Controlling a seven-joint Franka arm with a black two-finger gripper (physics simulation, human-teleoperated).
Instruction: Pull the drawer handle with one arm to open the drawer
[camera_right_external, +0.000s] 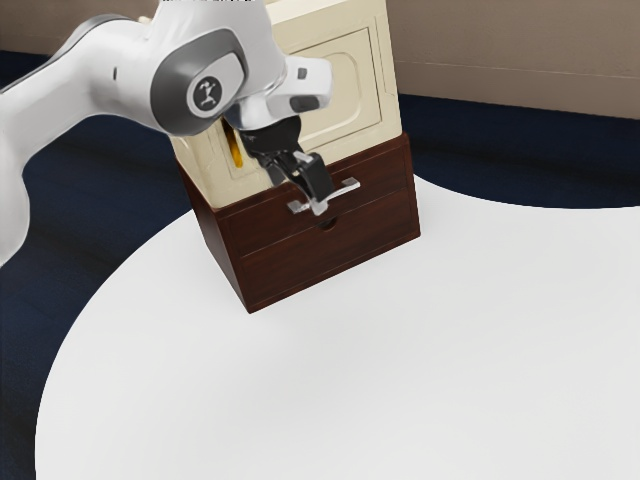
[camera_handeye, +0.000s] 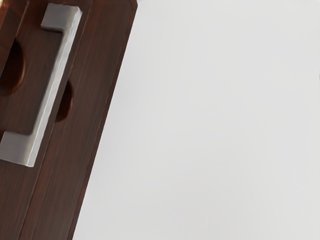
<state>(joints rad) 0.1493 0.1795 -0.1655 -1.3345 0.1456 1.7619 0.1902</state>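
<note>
Dark blue floor (camera_right_external: 55, 375) wraps round the curved edge of a white, smooth-topped desk (camera_right_external: 330, 400), with a plain beige-brown wall (camera_right_external: 500, 50) at the far side. Coming in from the exterior view's left, it's the white, grey-jointed robot arm (camera_right_external: 110, 75), bending over towards the furniture! Next along, a narrow yellow piece (camera_right_external: 235, 150) peeks out beside the arm, against a cream, box-like block (camera_right_external: 355, 100) with a framed, rounded panel on its front. Directly beneath that block stands the dark reddish-brown wooden drawer unit (camera_right_external: 280, 275), on the far part of the desk. And right at its front is the black two-finger hand (camera_right_external: 314, 198), tilted down, right at the silver, squared bar handle (camera_right_external: 348, 187); whether it's open or closed, I cannot tell. That handle belongs to the upper drawer, whose front looks close to flush with the one below. Over to the right, past the unit, the white surface sweeps on, and the wrist view catches the handle's two short mounting posts against the dark wood.
</note>
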